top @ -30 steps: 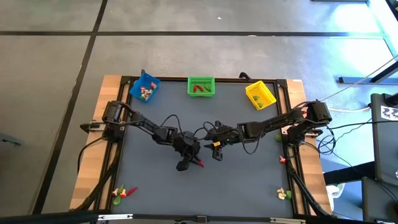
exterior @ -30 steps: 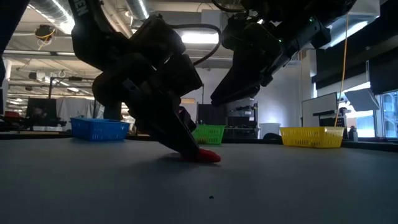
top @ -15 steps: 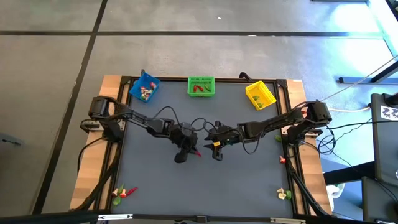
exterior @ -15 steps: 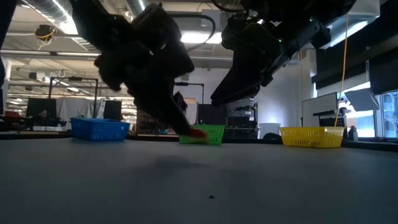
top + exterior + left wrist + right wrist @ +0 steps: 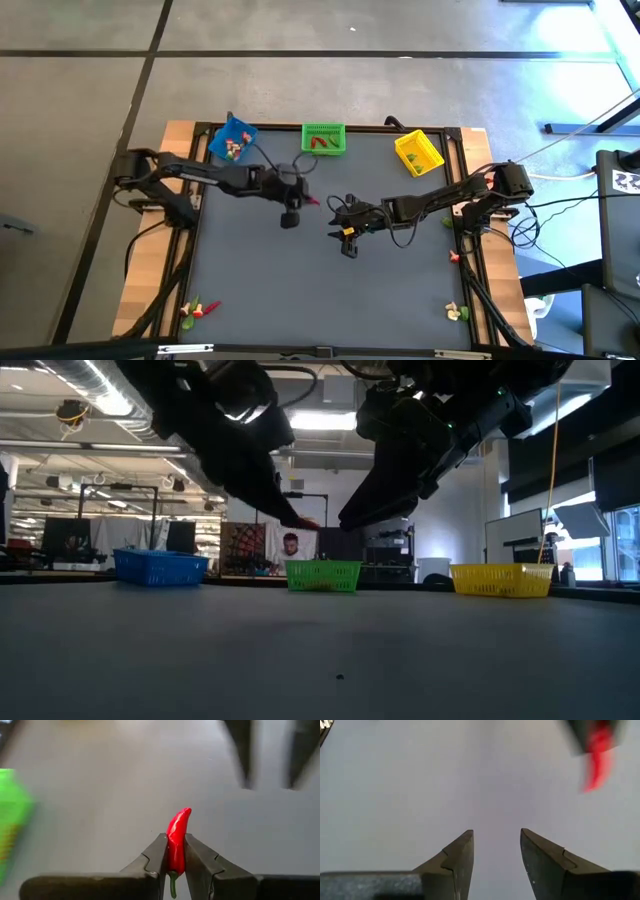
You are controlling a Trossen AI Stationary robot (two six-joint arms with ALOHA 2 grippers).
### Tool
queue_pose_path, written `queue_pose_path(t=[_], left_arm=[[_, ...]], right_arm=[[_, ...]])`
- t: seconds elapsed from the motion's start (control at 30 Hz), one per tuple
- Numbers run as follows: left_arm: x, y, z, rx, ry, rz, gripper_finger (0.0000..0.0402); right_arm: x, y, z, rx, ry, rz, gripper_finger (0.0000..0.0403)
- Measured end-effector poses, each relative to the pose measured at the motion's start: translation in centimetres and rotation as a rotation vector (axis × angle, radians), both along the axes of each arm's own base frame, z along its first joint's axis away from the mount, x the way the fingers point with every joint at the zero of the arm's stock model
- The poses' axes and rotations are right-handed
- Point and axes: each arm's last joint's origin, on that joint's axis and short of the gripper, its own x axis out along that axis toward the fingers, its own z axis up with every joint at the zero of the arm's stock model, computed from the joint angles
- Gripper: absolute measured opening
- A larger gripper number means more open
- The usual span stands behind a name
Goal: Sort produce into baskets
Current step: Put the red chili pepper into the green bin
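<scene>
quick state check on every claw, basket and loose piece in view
left claw: shut on red chili pepper, raised
right claw: open, empty
blue basket: holds pieces
green basket: holds red pieces
yellow basket: holds pieces
near-left pieces: unsorted
near-right pieces: unsorted

No lettering, label, brand, number or sign can be read on anything in these views. Any markings in the room beyond the table's far edge are too small and dim to make out.
</scene>
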Motion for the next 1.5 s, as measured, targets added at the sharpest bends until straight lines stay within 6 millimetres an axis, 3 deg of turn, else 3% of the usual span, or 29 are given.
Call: queue_pose_path(t=[0.17,0.43,0.7,1.03,1.27,1.5], left_arm=[[-0.7,2.7,1.4,0.087,-0.054,0.123,0.0051],[-1.6,7.3,2.1,0.136,-0.133,0.299,0.0052],[-2.2,10.3,2.5,0.168,-0.217,0.397,0.0052],[-0.5,13.2,1.1,0.167,-0.215,0.455,0.0052],[1.8,15.7,1.0,0.138,-0.123,0.478,0.0052],[2.4,18.2,-0.1,0.091,-0.044,0.541,0.0052]], right_arm=[[0.0,0.0,0.0,-0.002,-0.002,-0.002,0.0161],[0.0,-0.2,0.0,-0.035,-0.008,-0.046,0.0161],[0.0,-0.2,0.1,-0.037,-0.01,-0.049,0.0161],[0.1,-0.2,0.1,-0.037,-0.014,-0.049,0.0161],[0.1,-0.2,0.1,-0.038,-0.014,-0.048,0.0161],[0.0,-0.2,0.1,-0.038,-0.011,-0.048,0.0161]])
